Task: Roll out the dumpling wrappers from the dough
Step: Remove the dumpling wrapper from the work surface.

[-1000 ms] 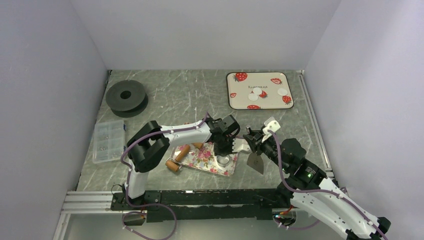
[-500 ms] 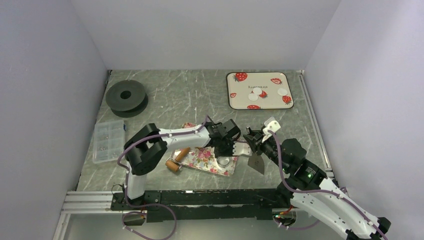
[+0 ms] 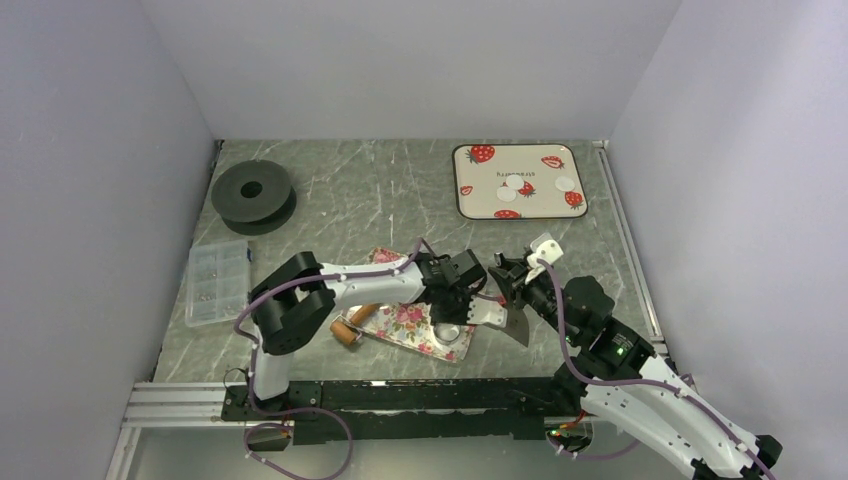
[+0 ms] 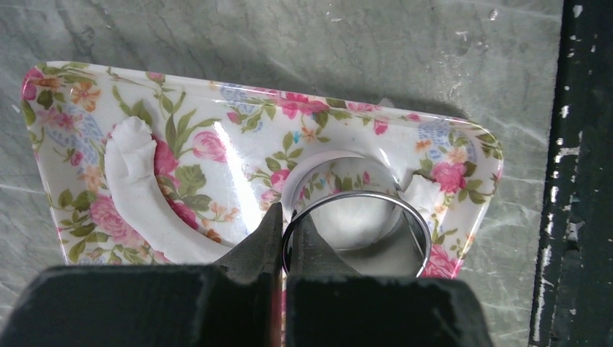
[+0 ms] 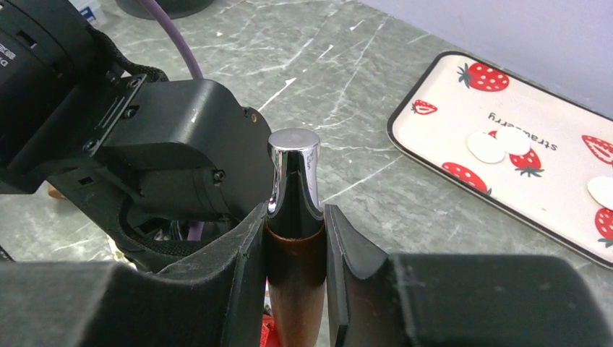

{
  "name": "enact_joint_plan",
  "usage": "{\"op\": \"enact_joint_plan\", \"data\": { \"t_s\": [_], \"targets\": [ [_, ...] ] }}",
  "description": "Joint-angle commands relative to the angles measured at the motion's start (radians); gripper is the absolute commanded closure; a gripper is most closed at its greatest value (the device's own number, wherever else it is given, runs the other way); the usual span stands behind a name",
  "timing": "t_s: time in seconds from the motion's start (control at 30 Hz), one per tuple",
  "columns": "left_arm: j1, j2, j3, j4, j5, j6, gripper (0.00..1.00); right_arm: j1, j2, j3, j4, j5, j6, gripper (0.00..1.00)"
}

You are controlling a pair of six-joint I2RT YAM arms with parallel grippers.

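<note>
A floral tray [image 4: 87,101] holds a curved strip of leftover white dough [image 4: 137,195] and a metal ring cutter [image 4: 418,224] with white dough inside it. My left gripper [image 4: 283,233] is shut on the ring cutter's wall, one finger inside and one outside; from above it [image 3: 455,312] sits over the floral tray [image 3: 400,318]. My right gripper [image 5: 295,238] is shut on a brown-handled scraper [image 5: 293,173], its blade [image 3: 517,325] hanging beside the tray. Three dumpling wrappers [image 3: 515,184] lie on the strawberry tray [image 3: 470,205], also seen as white discs [image 5: 486,147] in the right wrist view.
A wooden rolling pin [image 3: 355,322] lies at the floral tray's left edge. A black spool [image 3: 252,195] and a clear parts box [image 3: 218,280] stand at the left. The black frame rail [image 4: 585,173] runs along the table's near edge.
My left gripper has moved slightly nearer and closed on the ring cutter's wall. The right arm with the scraper has barely moved.
</note>
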Motion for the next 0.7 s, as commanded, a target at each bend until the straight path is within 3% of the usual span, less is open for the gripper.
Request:
{"op": "enact_joint_plan", "data": {
  "t_s": [0.0, 0.37, 0.67],
  "targets": [
    [-0.009, 0.06, 0.034, -0.017, 0.026, -0.004, 1.0, 0.003, -0.017, 0.057, 0.034, 0.011, 0.011, 1.0],
    [-0.024, 0.006, -0.102, 0.151, 0.031, -0.057, 1.0, 0.003, -0.031, 0.041, 0.033, 0.037, -0.006, 1.0],
    [-0.024, 0.028, -0.105, 0.136, 0.051, -0.006, 1.0, 0.003, -0.014, 0.043, 0.044, 0.038, -0.02, 1.0]
  ]
}}
